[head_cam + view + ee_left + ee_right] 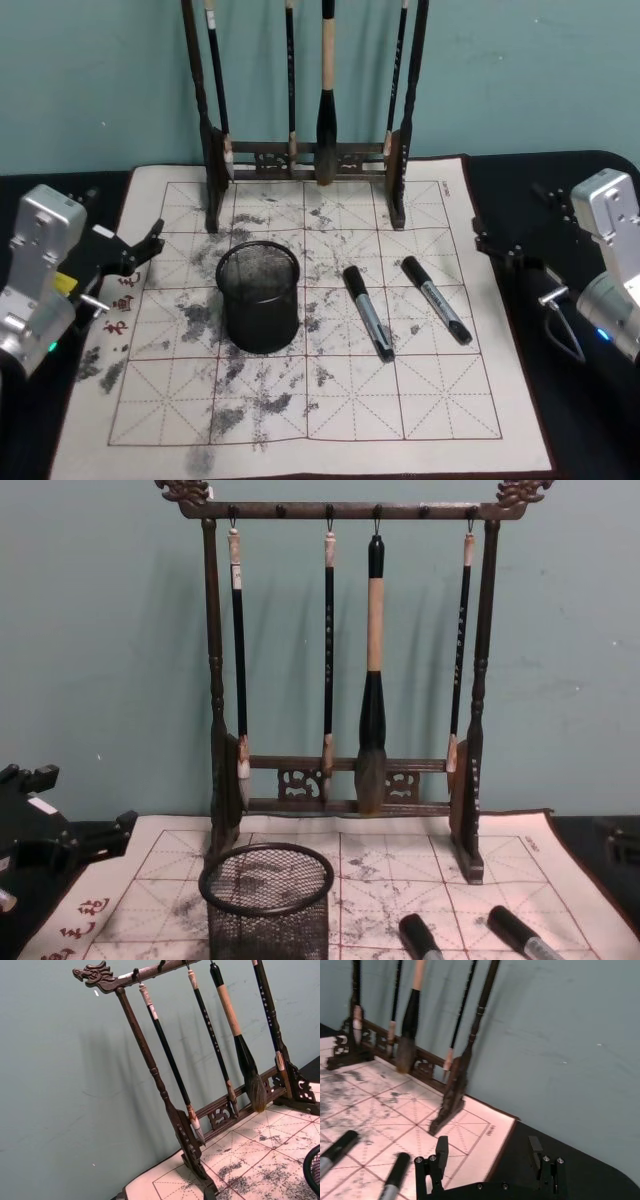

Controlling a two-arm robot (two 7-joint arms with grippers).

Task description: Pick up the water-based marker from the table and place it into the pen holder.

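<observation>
Two black water-based markers lie on the ink-stained practice mat: one (368, 311) just right of the pen holder, the other (436, 299) further right. The chest view catches their caps (420, 938) (520, 932), and the right wrist view has them too (340, 1150) (395, 1175). The pen holder (258, 298), a black wire-mesh cup (266, 900), stands upright left of centre with nothing inside. My left gripper (138, 250) hovers open at the mat's left edge. Open as well, my right gripper (500, 245) (488, 1152) sits off the mat's right edge, apart from both markers.
A tall dark wooden brush rack (305, 150) (345, 660) with several hanging brushes stands at the back of the mat, against the teal wall. The white gridded mat (420, 400) lies on a black table (580, 170).
</observation>
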